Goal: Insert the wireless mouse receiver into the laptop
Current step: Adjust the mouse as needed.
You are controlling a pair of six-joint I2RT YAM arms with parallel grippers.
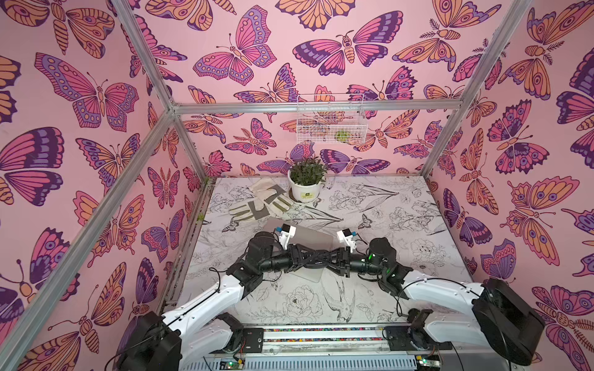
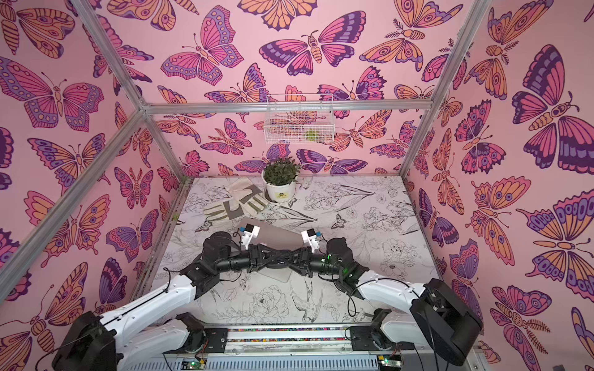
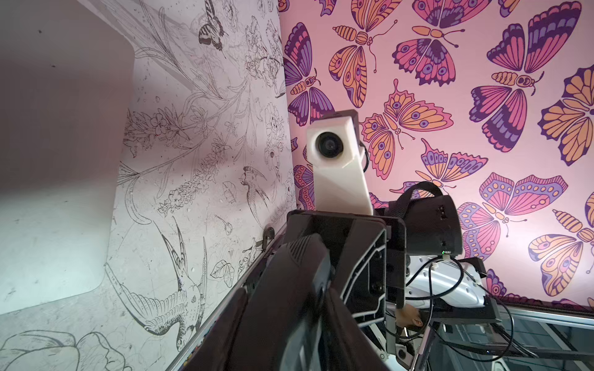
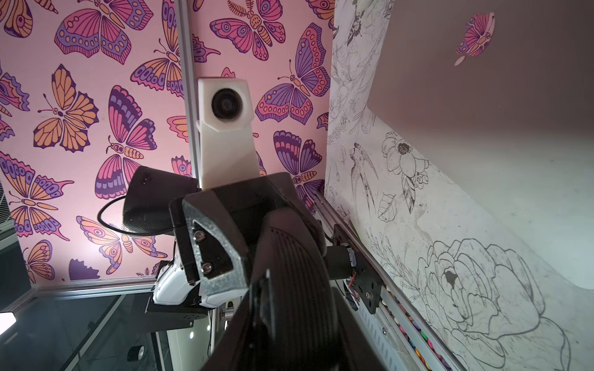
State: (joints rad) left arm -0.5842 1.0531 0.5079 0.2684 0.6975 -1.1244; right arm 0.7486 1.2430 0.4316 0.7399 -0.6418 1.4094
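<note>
1. Nearest you, both arms reach in from the front rail and meet mid-table. The left gripper and the right gripper point straight at each other, fingers crossed, well above the near half of the laptop.
2. Claw check: the fingers overlap in both top views and are a dark blur in the wrist views. Each one stands partly open, though I cannot tell how wide, with the black mouse held between them.
3. The wireless mouse receiver is not visible anywhere. If it is in play, it is hidden inside that knot of fingers. My read is that you are holding the black mouse between both grippers.
4. If you pass the receiver, let one claw pinch firmly before the other lets go. Leave the plug end sticking out and keep it level with the laptop's side edge.
5. The laptop lies shut and flat on the table, with its logo facing up. No port shows from here, so find one before you push.
6. Farther back, a glove lies flat just beside a white pot, which holds a leafy green plant.
7. Farthest away, a wire basket hangs on the back wall with one small green round thing inside.
</note>
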